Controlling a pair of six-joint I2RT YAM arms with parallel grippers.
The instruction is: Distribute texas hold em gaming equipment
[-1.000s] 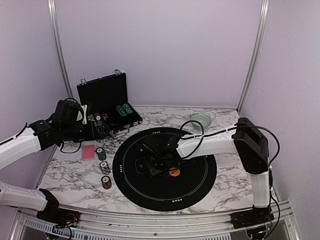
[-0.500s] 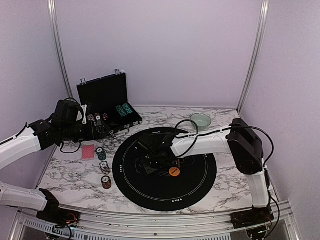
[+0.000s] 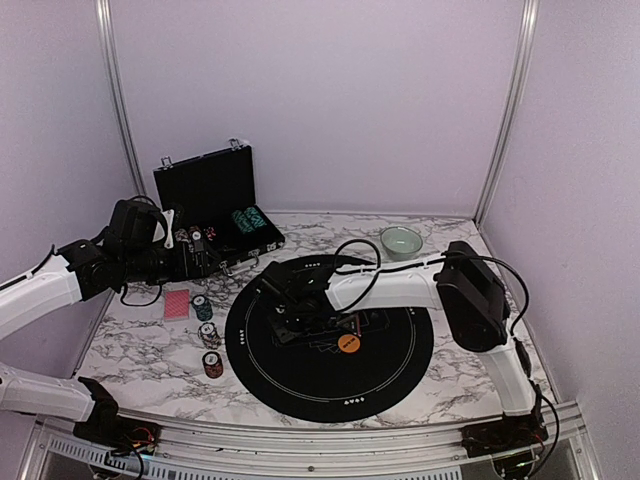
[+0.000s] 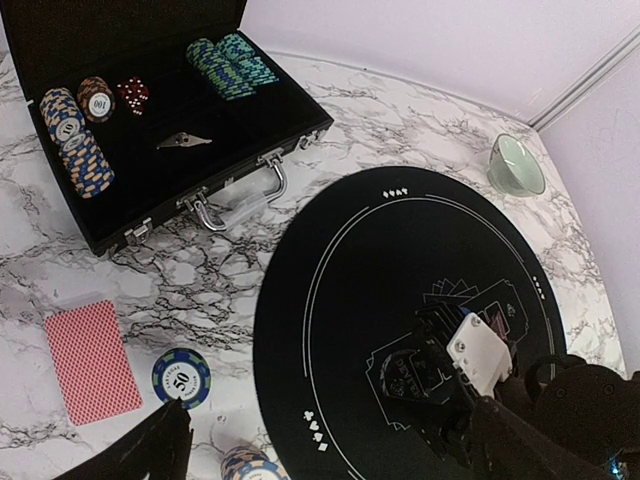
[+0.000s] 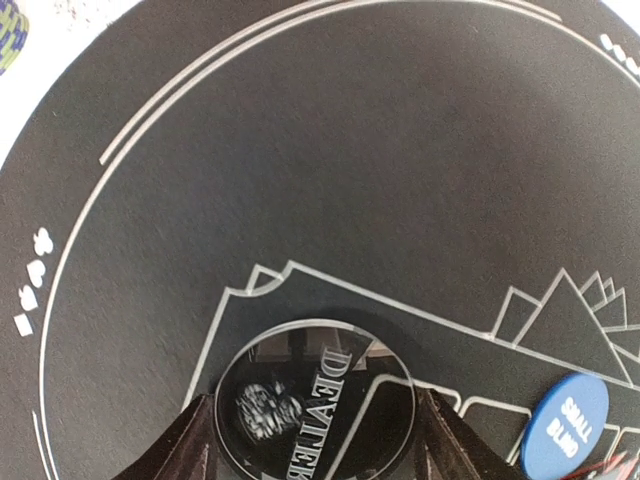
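Note:
My right gripper (image 5: 316, 432) is shut on a clear round disc marked DEALER (image 5: 315, 395) and holds it low over the left part of the black round mat (image 3: 390, 370). In the top view this gripper (image 3: 285, 318) is left of the orange disc (image 3: 348, 343). A blue SMALL BLIND disc (image 5: 565, 425) lies on the mat beside it. My left gripper (image 4: 330, 462) is open and empty, high over the table near the case (image 3: 205, 262). A pinkish-red card deck (image 3: 177, 303) and three chip stacks (image 3: 203, 307) (image 3: 210, 334) (image 3: 213, 363) sit left of the mat.
An open black case (image 3: 215, 195) with more chips (image 4: 230, 65) and red dice stands at the back left. A pale green bowl (image 3: 401, 241) stands behind the mat at the right. Walls close in the table at the back and sides.
My right gripper has moved left across the mat with the dealer disc in it. The orange disc and the left arm have not moved.

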